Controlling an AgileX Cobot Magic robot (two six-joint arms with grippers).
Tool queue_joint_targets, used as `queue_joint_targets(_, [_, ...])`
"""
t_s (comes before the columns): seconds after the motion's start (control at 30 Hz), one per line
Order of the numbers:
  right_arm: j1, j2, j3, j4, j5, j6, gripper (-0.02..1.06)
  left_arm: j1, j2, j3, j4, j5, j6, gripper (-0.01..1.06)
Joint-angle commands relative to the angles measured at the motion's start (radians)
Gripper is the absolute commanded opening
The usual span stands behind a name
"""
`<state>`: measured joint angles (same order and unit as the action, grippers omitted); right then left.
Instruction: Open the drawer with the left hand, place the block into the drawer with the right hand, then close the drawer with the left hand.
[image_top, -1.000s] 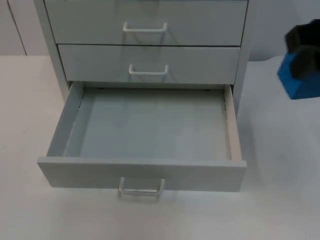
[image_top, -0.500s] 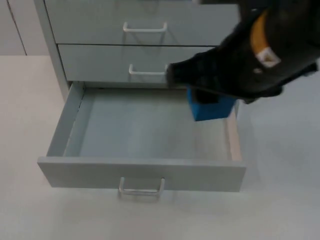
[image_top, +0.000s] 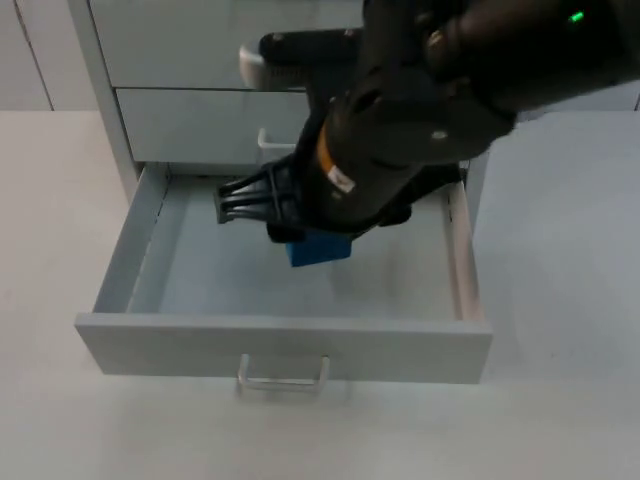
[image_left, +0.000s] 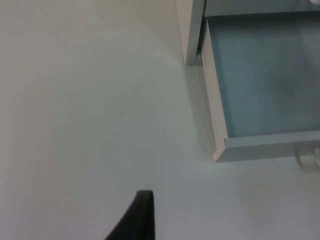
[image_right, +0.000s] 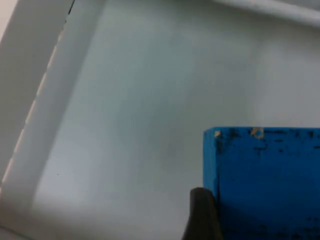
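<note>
**Block over the open drawer, release to come**

Nearest the camera in the top view, the bottom drawer (image_top: 285, 345) of the grey cabinet (image_top: 100, 90) stands pulled well out over the white tabletop (image_top: 560, 330), its handle (image_top: 283, 378) facing forward. Step one of the task reads as done. The drawer's pale floor is bare where it shows, so nothing lies in it yet.

Just beyond the drawer front, the right hand (image_top: 300, 235) hangs above the drawer's middle with the blue block (image_top: 320, 248) clamped between its fingers; the right wrist view shows the block (image_right: 262, 182) above the drawer floor, one black fingertip (image_right: 202, 215) against its side. Whether the block touches the floor I cannot tell. So the placing step is in hand. The next move, by my judgement, calls for lowering a little, spreading the fingers and lifting clear of the drawer walls.

The left hand (image_left: 135, 217) waits over bare tabletop beside the drawer's left corner; how far it is open I cannot tell. Farther back, the two upper drawers (image_top: 190, 125) sit shut.
</note>
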<state>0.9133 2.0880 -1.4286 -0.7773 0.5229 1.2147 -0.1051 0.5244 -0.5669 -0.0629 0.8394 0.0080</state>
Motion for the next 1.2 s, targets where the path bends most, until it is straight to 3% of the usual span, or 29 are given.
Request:
queue_joint_targets(0.0, [0.004,0.024,-0.025,-0.015,-0.009,0.006,0.00,0.004,-0.007,0.004,0.004,-0.007,-0.008,1.05])
queue_joint_targets(0.5, [-0.013,0.159,-0.065,-0.031,-0.049,0.105,0.03,0.004,-0.007,0.004,0.004,-0.007,-0.008,1.05])
queue_joint_targets(0.6, [-0.013,0.168,-0.065,-0.029,-0.055,0.111,0.19,0.004,-0.007,0.004,0.004,-0.007,-0.008,1.05])
queue_joint_targets(0.63, [-0.013,0.168,-0.065,-0.029,-0.055,0.111,0.19,0.004,-0.007,0.004,0.004,-0.007,-0.008,1.05])
queue_joint_targets(0.77, [-0.013,0.158,-0.065,-0.029,-0.057,0.111,0.56,0.004,-0.007,0.004,0.004,-0.007,-0.008,1.05])
queue_joint_targets(0.8, [-0.013,0.158,-0.065,-0.029,-0.057,0.111,0.56,0.004,-0.007,0.004,0.004,-0.007,-0.008,1.05])
queue_joint_targets(0.9, [-0.013,0.128,-0.065,-0.031,-0.048,0.111,0.73,0.004,-0.007,0.004,0.004,-0.007,-0.008,1.05])
queue_joint_targets(1.1, [-0.009,0.051,-0.065,-0.023,-0.004,0.099,0.75,0.004,-0.007,0.004,0.004,-0.007,-0.008,1.05])
queue_joint_targets(1.17, [-0.009,0.012,-0.065,0.033,0.036,0.055,0.75,0.004,-0.007,0.004,0.004,-0.007,-0.008,1.05])
